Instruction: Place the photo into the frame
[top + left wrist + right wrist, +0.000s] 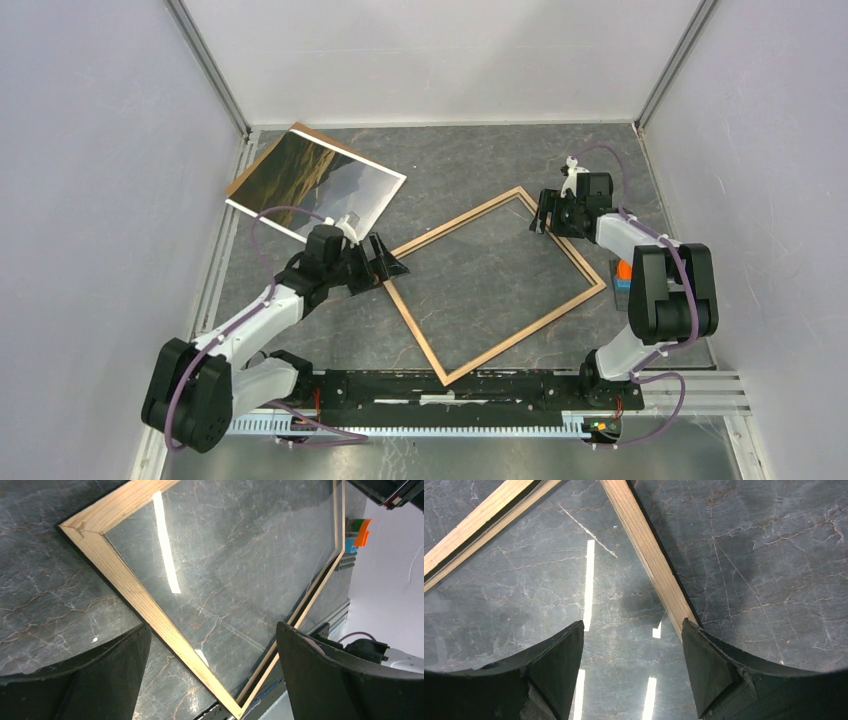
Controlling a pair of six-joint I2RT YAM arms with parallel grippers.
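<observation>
The frame [432, 350] lies flat mid-table, light wood face up, turned like a diamond, with glass that reflects the ceiling lights. The photo [318, 180] of dark hills lies picture up at the back left, on a brown backing board [300, 132]. My left gripper [391, 262] is open and empty, low beside the frame's left corner; its wrist view shows the wooden rail [145, 605] between the fingers. My right gripper [541, 215] is open and empty over the frame's far corner; the rail [649, 555] runs under its right finger [709, 665].
Small orange and blue blocks [623, 272] sit on the table by the right arm, also in the left wrist view [356, 535]. The enclosure walls stand close on both sides and at the back. The arms' black base rail [450, 385] runs along the near edge.
</observation>
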